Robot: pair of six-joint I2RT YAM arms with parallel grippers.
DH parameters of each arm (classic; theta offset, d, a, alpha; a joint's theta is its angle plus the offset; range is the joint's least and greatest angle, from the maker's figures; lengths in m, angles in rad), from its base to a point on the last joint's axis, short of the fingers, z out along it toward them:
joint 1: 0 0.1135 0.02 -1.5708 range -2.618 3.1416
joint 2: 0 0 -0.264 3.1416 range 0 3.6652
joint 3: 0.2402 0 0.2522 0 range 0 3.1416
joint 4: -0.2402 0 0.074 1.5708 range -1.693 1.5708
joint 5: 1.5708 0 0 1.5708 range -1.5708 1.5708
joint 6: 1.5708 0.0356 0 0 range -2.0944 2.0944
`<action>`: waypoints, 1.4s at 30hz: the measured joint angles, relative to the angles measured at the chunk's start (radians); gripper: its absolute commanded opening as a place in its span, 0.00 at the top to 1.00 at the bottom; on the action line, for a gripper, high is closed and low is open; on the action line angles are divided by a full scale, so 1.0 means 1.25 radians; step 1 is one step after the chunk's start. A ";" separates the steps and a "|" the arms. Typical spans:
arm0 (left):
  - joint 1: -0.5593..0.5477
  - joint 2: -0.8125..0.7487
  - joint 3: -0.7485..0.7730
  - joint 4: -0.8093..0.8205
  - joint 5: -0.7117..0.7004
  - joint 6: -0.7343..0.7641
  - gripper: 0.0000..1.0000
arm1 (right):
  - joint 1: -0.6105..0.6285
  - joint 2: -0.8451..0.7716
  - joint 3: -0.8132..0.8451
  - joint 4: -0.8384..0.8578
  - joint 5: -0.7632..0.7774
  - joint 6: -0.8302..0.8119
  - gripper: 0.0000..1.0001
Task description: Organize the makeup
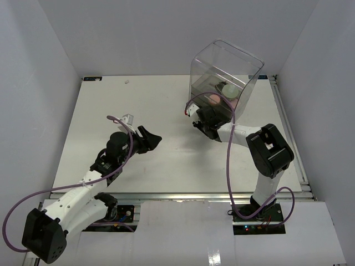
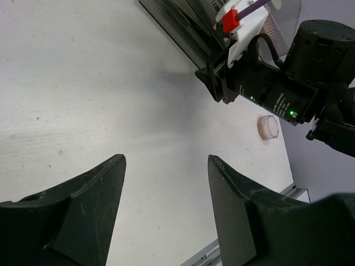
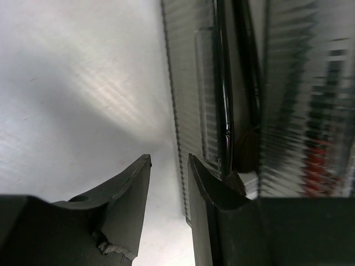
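The clear box [image 1: 227,64] stands tall at the table's far right corner, with rounded edges and, in the right wrist view, finely ribbed walls; inside it lie a round pink compact [image 1: 213,98] and a pale green compact [image 1: 228,88] just behind, and a glossy black brush handle [image 3: 224,111] stands upright against the ribbed wall; something red [image 3: 319,160] shows through the wall too, too blurred to name. A small pale pot [image 2: 268,126], faceted and translucent, sits outside the box on the bare table, near the right arm's wrist.

The table [image 1: 111,111] is matte white and lightly scuffed; left of the box it lies open up to the white side wall, while a metal rail runs along the edge just right of the box.

The right gripper [image 3: 169,158] sits just beside the box's near wall, its black fingers a narrow slit apart with nothing between them; the left gripper [image 2: 166,160] hangs well left of the box, fingers spread wide and holding nothing.
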 measured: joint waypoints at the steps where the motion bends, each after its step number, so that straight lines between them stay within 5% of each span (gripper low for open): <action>1: 0.000 0.006 0.000 0.006 0.005 0.001 0.24 | 0.000 0.000 0.000 0.010 0.015 -0.005 0.53; 10: 0.000 0.052 0.004 0.059 0.067 0.016 0.20 | -0.003 0.009 0.000 0.050 0.091 -0.047 0.43; 18: 0.001 0.085 0.019 0.101 0.099 0.020 0.15 | -0.011 0.018 0.001 0.027 0.041 -0.050 0.36; 23: 0.002 0.134 0.023 0.169 0.133 0.001 0.16 | -0.036 -0.076 0.016 -0.183 -0.258 -0.073 0.33; 28: 0.005 0.264 0.035 0.321 0.200 -0.062 0.18 | -0.082 -0.328 0.014 -0.320 -0.592 -0.138 0.38; 33: 0.006 0.463 0.109 0.503 0.275 -0.154 0.24 | -0.338 -0.544 -0.015 -0.353 -0.903 -0.156 0.40; 42: -0.009 0.840 0.400 0.671 0.313 -0.321 0.38 | -0.689 -0.665 -0.065 -0.388 -1.227 -0.132 0.46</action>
